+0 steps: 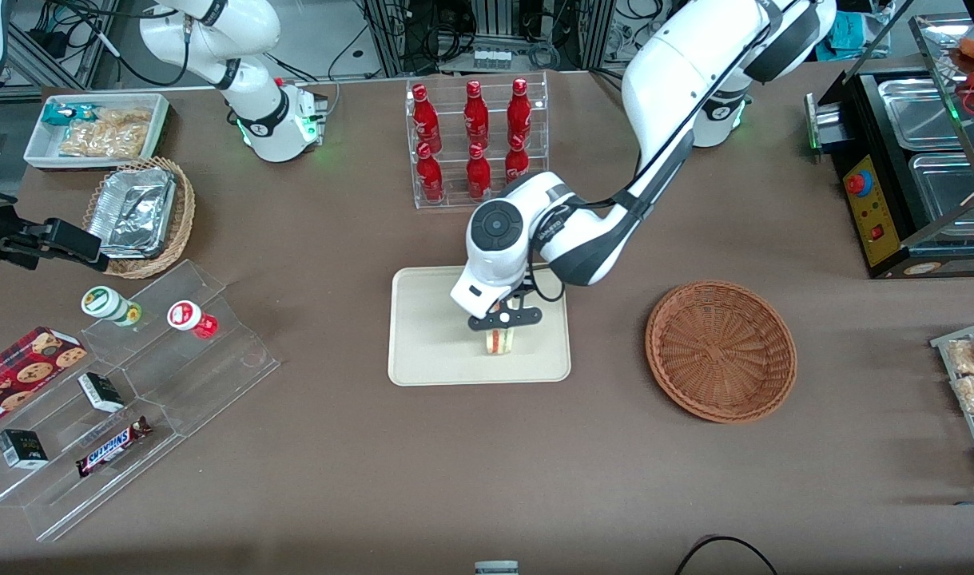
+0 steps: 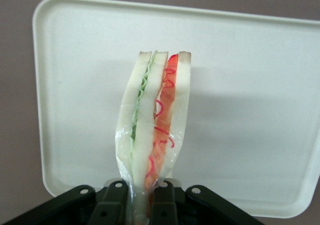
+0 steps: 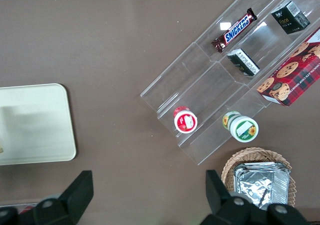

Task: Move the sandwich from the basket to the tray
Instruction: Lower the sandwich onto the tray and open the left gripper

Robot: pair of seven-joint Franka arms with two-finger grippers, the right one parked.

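Observation:
My left gripper (image 1: pixel 502 321) hangs over the cream tray (image 1: pixel 423 351), shut on the sandwich (image 1: pixel 500 340). The sandwich is a plastic-wrapped wedge of pale bread with green and red-orange layers, and it points down at the tray. In the left wrist view the black fingers (image 2: pixel 112 205) pinch the narrow end of the sandwich (image 2: pixel 155 120), with the tray (image 2: pixel 250 110) spread under it. Whether its lower edge touches the tray I cannot tell. The reddish-brown wicker basket (image 1: pixel 720 349) lies beside the tray toward the working arm's end, with nothing in it. The tray's corner (image 3: pixel 30 125) also shows in the right wrist view.
A clear rack of red bottles (image 1: pixel 475 140) stands farther from the front camera than the tray. Toward the parked arm's end are a clear stepped stand with snacks (image 1: pixel 135 399), a tan basket of foil trays (image 1: pixel 139 216) and a white snack bin (image 1: pixel 95 128). A black appliance (image 1: pixel 910 168) sits at the working arm's end.

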